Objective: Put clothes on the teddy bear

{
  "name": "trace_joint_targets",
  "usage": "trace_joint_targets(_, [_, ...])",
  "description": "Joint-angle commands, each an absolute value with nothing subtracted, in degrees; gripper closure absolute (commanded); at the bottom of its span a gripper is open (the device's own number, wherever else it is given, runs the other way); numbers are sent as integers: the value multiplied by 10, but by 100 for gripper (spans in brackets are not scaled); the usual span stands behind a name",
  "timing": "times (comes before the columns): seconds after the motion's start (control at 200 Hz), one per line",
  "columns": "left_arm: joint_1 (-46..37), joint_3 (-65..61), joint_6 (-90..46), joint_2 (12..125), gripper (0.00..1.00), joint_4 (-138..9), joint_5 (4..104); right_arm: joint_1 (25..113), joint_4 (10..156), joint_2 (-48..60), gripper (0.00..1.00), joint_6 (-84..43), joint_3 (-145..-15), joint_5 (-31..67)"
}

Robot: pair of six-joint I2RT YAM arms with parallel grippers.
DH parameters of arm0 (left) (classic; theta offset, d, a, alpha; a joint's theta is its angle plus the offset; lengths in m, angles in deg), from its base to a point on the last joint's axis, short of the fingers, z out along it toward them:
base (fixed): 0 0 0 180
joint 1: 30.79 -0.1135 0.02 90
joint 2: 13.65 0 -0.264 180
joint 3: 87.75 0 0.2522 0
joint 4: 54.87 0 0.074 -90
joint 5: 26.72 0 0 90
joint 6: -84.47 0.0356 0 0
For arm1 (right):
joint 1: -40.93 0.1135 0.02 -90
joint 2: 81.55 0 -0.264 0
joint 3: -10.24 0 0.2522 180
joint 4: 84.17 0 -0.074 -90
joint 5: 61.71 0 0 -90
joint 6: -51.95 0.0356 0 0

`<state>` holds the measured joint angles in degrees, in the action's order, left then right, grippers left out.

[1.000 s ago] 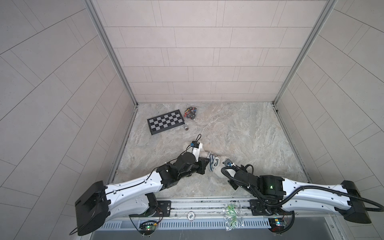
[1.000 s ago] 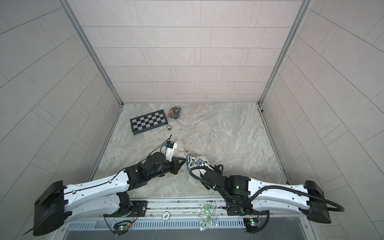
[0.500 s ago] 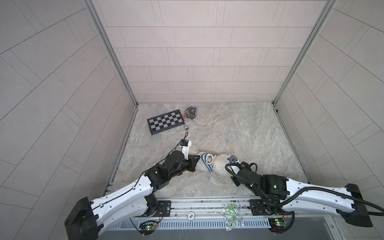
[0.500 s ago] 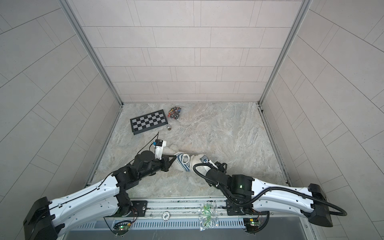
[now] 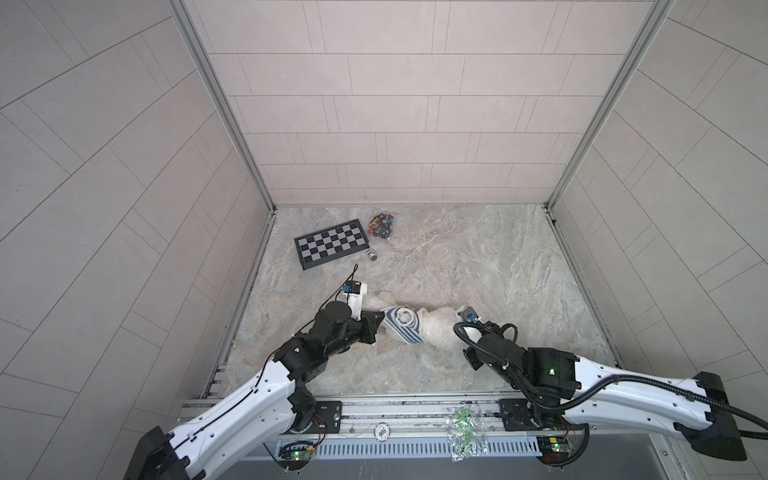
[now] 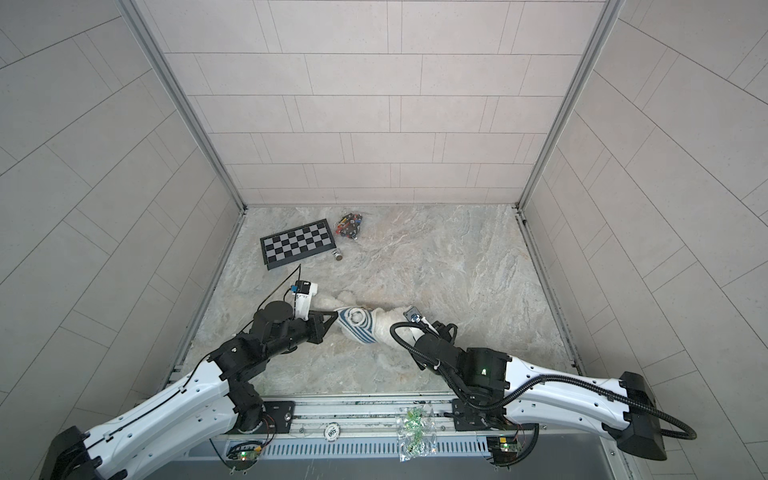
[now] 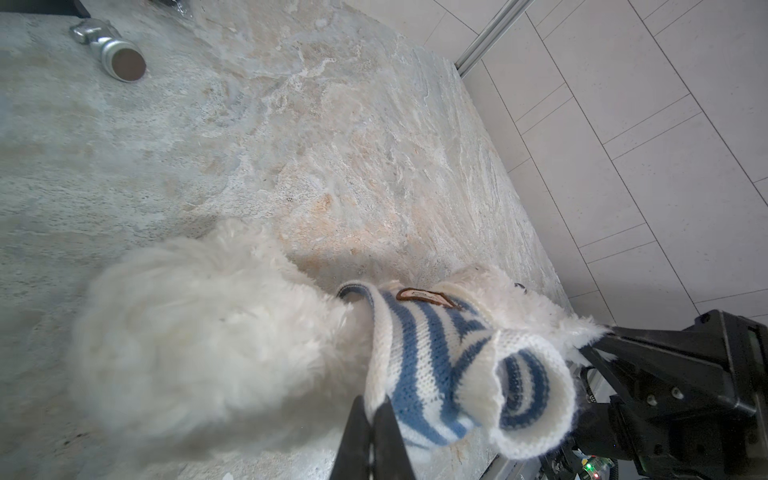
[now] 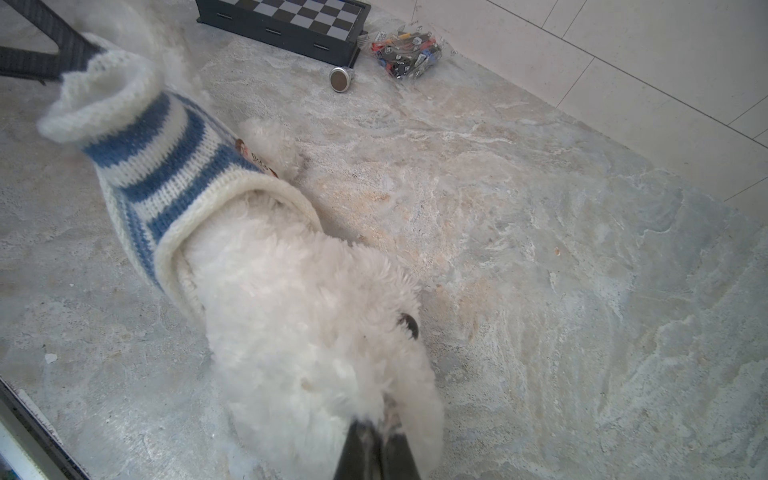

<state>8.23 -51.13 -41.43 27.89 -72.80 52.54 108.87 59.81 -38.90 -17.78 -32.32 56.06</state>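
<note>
The white fluffy teddy bear (image 5: 439,332) (image 6: 384,328) lies on the marble table, stretched between both grippers. A blue-and-white striped shirt (image 5: 401,329) (image 8: 158,174) wraps its body, and one ribbed edge circles it just below the head. My left gripper (image 7: 372,405) (image 5: 380,322) is shut on the shirt's (image 7: 436,353) other edge. A fluffy limb (image 7: 199,332) sticks out beside it. My right gripper (image 8: 376,428) is shut on fur at the bear's head (image 8: 299,324), close to a dark eye (image 8: 409,324). In both top views its tips are hidden under the wrist.
A chessboard (image 5: 330,247), a small metal cylinder (image 5: 372,255) and a clear bag of small coloured pieces (image 5: 382,224) sit at the back left. Tiled walls enclose three sides. A metal rail (image 5: 374,409) runs along the front, with a bag of green bits (image 5: 463,432) on it.
The left gripper has drawn the shirt to the left, and the bunched bear now lies stretched between the arms. The right gripper has closed on the bear's fur.
</note>
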Motion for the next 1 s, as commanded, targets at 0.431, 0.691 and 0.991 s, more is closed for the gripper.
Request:
trace_joint_targets(0.431, [111, -521, -392, 351, 100, -678, 490, 1076, 611, -357, 100, -185, -333, 548])
trace_joint_targets(0.691, [136, -531, -402, 380, 100, -640, 495, 1076, 628, -341, 100, -184, -331, 538])
trace_joint_targets(0.991, [71, -567, -402, 313, 100, -680, 496, 1037, 595, -376, 100, -153, -307, 534])
